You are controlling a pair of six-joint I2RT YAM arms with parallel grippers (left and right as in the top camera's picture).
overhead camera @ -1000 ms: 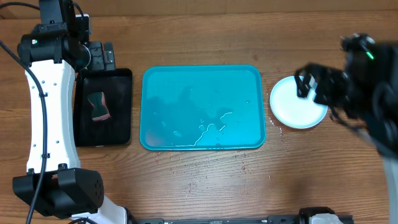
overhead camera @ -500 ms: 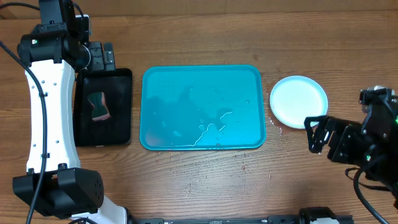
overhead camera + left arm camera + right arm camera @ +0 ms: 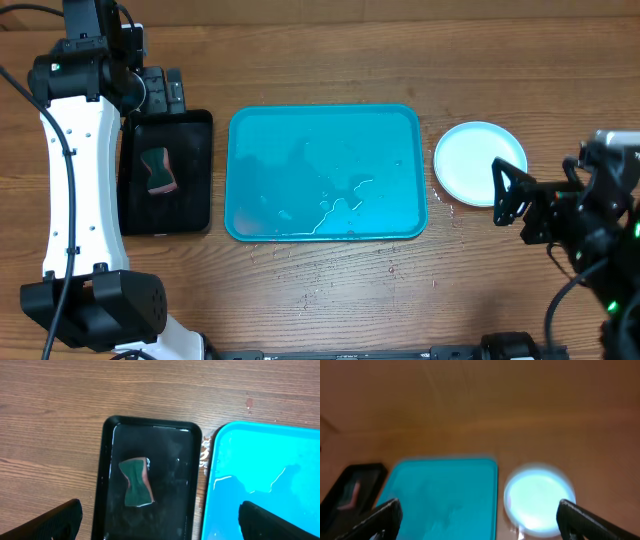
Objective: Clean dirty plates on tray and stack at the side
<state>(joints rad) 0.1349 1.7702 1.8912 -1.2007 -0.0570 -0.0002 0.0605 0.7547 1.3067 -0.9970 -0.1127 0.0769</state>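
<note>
- Teal tray (image 3: 290,140) is sitting mid-counter (image 3: 330,300), long side running left to right. It is carrying nothing but thin water puddles (image 3: 340,205) toward its near rim.
- Plates (image 3: 478,160) are resting off the tray, just beside its right rim, toward the counter's right edge. Only a white top face is showing, so I cannot tell how many are stacking beneath.
- Judging: the plates are sitting there because that is the side spot for cleaned ones. No smears are showing on the top face, so the task is looking done or nearly so.
- Black tray (image 3: 195,200) is lying just beside the teal tray's left rim, toward the counter's left edge, holding a green-and-pink sponge (image 3: 158,170). It is probably parking there to keep the wet sponge off the wood.
- Left pincer (image 3: 160,505) is hanging above the black tray, jaws spreading fully wide, gripping nothing.
- Right pincer (image 3: 505,195) is hovering at the plates' near-right edge, jaws gaping fully, carrying nothing. It is not touching the plates, and its wrist view is coming out blurred.
- Droplets (image 3: 300,255) are dotting the counter along the teal tray's near rim, likely splashing out from the washing.
- No brand, label or writing is showing legibly on the trays, plates or sponge.
</note>
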